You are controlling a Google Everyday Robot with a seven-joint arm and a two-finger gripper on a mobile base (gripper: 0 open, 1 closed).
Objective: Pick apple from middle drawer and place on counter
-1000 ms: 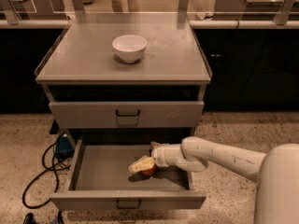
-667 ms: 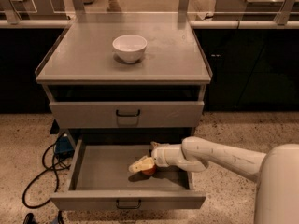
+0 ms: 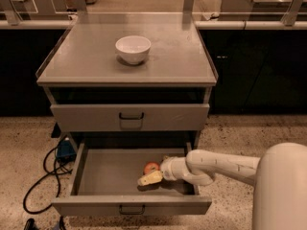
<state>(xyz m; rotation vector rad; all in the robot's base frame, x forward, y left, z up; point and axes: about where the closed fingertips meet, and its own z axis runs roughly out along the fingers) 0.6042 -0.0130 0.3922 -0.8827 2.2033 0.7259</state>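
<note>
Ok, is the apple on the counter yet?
No, the apple lies in the open drawer right by the gripper, while a white bowl sits on the counter.

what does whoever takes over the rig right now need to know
The gripper is low inside the open middle drawer, right beside the apple; no grasp is confirmed.
The apple lies on the drawer floor, right of centre.
The counter holds a white bowl.
Done: drawer open, gripper at the apple.
Left: grasp, lift, place on the counter.
</note>
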